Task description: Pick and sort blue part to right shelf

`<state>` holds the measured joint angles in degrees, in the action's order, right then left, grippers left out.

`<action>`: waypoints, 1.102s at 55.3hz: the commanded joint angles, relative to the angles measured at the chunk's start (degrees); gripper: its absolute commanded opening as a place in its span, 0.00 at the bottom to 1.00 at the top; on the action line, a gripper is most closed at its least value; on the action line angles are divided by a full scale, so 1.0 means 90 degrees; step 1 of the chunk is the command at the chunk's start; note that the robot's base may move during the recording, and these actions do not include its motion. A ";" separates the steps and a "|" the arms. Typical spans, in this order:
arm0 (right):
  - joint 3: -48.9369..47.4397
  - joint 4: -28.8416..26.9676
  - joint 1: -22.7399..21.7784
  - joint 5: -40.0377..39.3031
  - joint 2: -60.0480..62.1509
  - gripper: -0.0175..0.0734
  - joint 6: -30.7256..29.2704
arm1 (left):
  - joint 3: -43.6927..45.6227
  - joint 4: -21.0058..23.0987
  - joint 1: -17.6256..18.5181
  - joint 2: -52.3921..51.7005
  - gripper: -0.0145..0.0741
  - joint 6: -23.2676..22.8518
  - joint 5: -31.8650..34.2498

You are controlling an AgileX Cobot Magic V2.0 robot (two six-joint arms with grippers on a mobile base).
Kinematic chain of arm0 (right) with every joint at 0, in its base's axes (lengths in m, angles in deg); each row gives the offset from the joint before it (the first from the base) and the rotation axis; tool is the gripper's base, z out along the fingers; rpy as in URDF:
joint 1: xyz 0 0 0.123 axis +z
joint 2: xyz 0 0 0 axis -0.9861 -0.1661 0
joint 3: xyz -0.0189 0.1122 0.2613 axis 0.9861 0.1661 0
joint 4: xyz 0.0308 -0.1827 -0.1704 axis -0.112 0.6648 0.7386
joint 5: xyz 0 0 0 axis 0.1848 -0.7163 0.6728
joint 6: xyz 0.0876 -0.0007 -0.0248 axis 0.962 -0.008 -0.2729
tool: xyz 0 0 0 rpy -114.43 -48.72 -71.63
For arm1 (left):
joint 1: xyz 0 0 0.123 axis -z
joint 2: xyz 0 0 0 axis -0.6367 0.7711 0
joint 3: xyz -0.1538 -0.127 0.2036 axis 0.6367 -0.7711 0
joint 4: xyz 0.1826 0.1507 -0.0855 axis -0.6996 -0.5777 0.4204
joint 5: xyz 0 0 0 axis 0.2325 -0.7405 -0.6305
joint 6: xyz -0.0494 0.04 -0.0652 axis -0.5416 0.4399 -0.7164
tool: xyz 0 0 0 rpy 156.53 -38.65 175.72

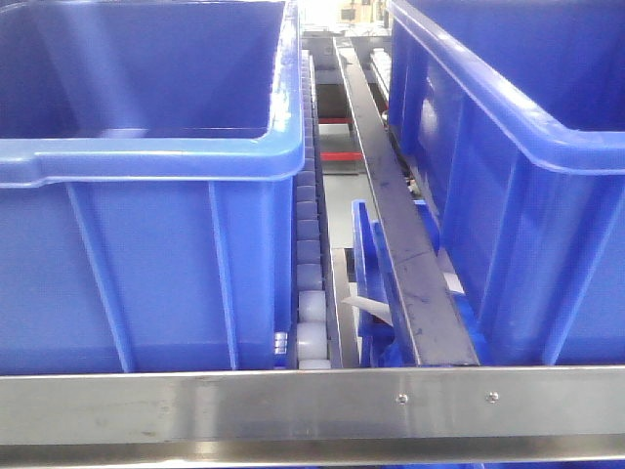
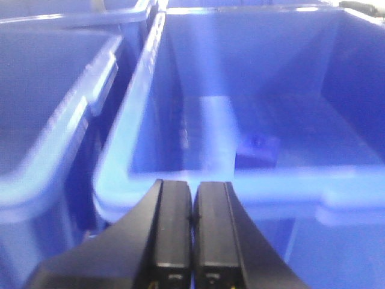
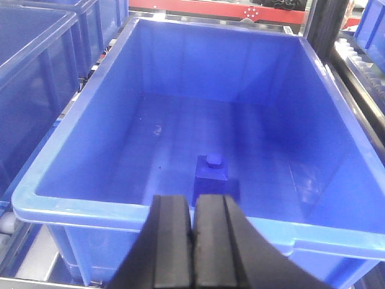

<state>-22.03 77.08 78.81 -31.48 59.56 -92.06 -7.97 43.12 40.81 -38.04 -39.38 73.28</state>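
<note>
- In the right wrist view, the blue part (image 3: 210, 169) stands upright on the floor of a large blue bin (image 3: 78, 150), just below the middle of the frame, cap up. It is well apart from the bin's side walls and free of any claw.
- The right claw (image 3: 192, 241) fills the lower middle of that view. Its two black fingers are pressed together with only a thin seam between them, holding nothing, and they sit above the bin's near rim.
- In the left wrist view, the left claw (image 2: 192, 235) is likewise at the bottom centre, fingers closed flat against each other and empty, over the near rim of a blue bin (image 2: 120, 162).
- On that bin's floor, right of centre, a small blue block with a stub on top (image 2: 257, 150) lies close to the near wall. The view is blurred, so I cannot tell its pose beyond that.
- A second bin (image 2: 54, 108) occupies the left of the left wrist view, beside the first, their rims nearly touching.
- The front-facing view shows the right shelf (image 1: 312, 405) with its brushed steel front rail across the bottom of the frame, carrying two screws.
- Behind the rail, one bin (image 1: 146, 166) fills the left and another bin (image 1: 508, 137) the right.
- Between them run a white roller track (image 1: 311, 313) and a dark metal divider bar (image 1: 400, 244), receding toward the upper middle.
</note>
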 commanded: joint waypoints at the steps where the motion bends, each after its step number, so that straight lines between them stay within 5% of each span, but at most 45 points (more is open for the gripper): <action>1: -0.0171 -0.0056 -0.0048 -0.0542 0.0033 0.26 -0.0045 | -0.0258 0.0136 -0.0015 -0.0172 0.30 0.0024 0.1236; 4: -0.0171 -0.0056 -0.0048 -0.0542 0.0033 0.26 -0.0045 | -0.0205 0.0191 -0.0015 -0.0172 0.30 0.0024 0.0836; 61: -0.0029 -0.0017 -0.0048 -0.0728 0.0033 0.26 -0.0045 | -0.0224 0.0202 -0.0015 -0.0172 0.30 0.0024 0.0954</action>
<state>-21.87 77.08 78.81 -31.72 59.65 -92.06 -8.24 44.43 40.81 -38.04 -39.20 76.55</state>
